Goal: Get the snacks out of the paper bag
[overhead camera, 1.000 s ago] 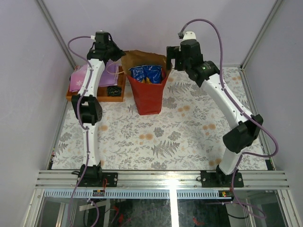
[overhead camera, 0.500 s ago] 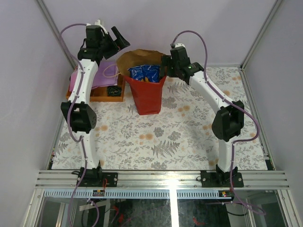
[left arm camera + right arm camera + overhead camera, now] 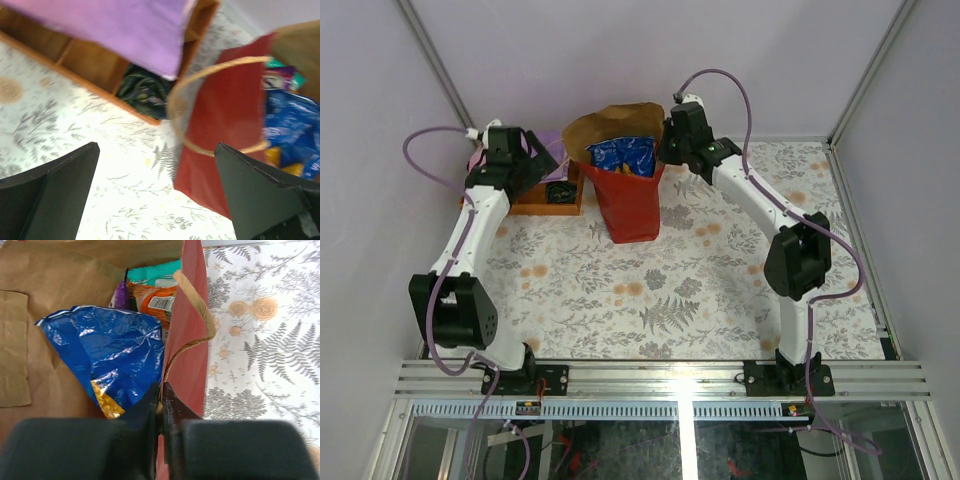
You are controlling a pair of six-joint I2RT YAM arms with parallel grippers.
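The red paper bag point(image 3: 632, 208) stands upright at the back centre, its brown inside showing. The snacks point(image 3: 623, 155) fill its mouth: a crumpled blue packet point(image 3: 110, 347), an orange one point(image 3: 156, 300), a teal one point(image 3: 156, 269) and a purple one point(image 3: 121, 294). My right gripper point(image 3: 161, 390) is pinched on the bag's right wall point(image 3: 192, 335) at the rim, one finger inside against the blue packet, one outside. My left gripper point(image 3: 156, 150) hangs open to the left of the bag point(image 3: 225, 125), holding nothing, with the loop handle point(image 3: 200, 95) free ahead of it.
A wooden tray point(image 3: 85, 65) sits left of the bag, with a folded purple cloth point(image 3: 115, 25) over it and a dark bundle point(image 3: 145, 91) in one compartment. The same tray point(image 3: 532, 205) lies under my left wrist. Fern-patterned tabletop point(image 3: 660, 290) stretches in front.
The left gripper has opened and its arm has moved to the front and left, away from the bag. The right gripper has moved onto the bag's right rim and closed on it.
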